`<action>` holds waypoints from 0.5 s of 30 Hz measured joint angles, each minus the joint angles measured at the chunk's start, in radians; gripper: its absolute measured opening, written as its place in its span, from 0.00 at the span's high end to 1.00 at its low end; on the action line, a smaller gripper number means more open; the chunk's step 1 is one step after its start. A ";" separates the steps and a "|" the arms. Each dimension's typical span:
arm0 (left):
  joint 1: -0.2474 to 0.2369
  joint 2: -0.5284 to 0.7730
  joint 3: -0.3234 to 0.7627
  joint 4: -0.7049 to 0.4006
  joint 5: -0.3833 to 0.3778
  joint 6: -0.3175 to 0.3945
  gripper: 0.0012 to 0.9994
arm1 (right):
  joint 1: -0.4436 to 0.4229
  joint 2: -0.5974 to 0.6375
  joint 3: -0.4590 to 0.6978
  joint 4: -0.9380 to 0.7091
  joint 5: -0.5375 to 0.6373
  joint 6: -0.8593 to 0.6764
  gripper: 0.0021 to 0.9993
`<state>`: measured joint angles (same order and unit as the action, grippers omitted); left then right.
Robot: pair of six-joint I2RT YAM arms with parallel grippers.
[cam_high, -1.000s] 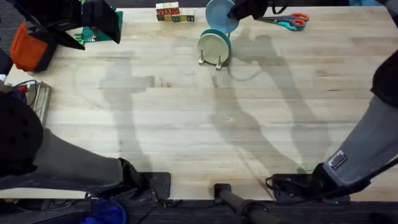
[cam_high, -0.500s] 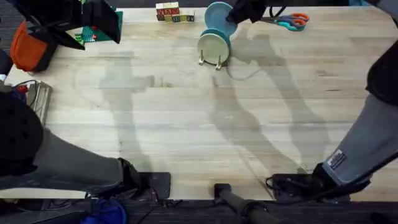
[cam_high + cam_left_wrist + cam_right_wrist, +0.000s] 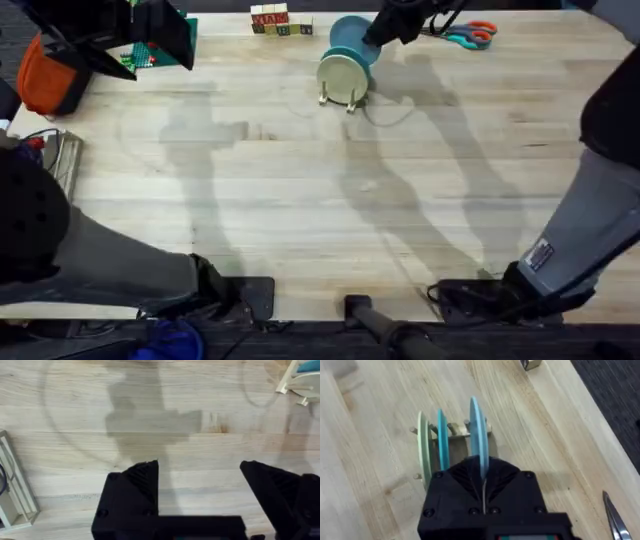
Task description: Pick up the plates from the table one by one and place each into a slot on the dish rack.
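Note:
My right gripper (image 3: 482,474) is shut on the rim of a light blue plate (image 3: 477,430), held edge-on. The plate is at the rear end of the dish rack (image 3: 456,430), just behind a teal plate (image 3: 441,435) and a cream plate (image 3: 423,447) that stand upright in slots. I cannot tell whether it rests in a slot. From overhead, the right gripper (image 3: 388,24) and blue plate (image 3: 350,38) are at the far side of the rack (image 3: 340,92). My left gripper (image 3: 200,480) hangs open above bare table (image 3: 150,435), well left of the rack (image 3: 295,382).
Scissors (image 3: 465,35) lie right of the rack near the far edge. Letter blocks (image 3: 281,20) sit to its left, with a green pegboard (image 3: 150,55) farther left. An orange object (image 3: 45,75) and a metal frame (image 3: 62,160) are at the left edge.
The right gripper has carried the blue plate down and toward the rack, closing up behind the teal plate. The left arm has not moved.

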<state>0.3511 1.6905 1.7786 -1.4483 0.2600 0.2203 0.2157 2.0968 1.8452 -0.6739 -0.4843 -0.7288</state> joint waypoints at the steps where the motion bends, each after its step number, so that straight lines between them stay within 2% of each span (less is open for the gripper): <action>1: 0.000 0.000 0.000 0.000 0.000 0.000 0.01 | 0.000 0.000 0.000 -0.001 0.000 0.000 0.97; 15: 0.000 0.000 0.000 0.000 0.000 0.000 0.01 | 0.000 0.064 0.002 -0.008 0.002 0.000 0.97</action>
<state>0.3511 1.6905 1.7786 -1.4483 0.2600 0.2203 0.2157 2.1604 1.8469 -0.6819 -0.4827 -0.7292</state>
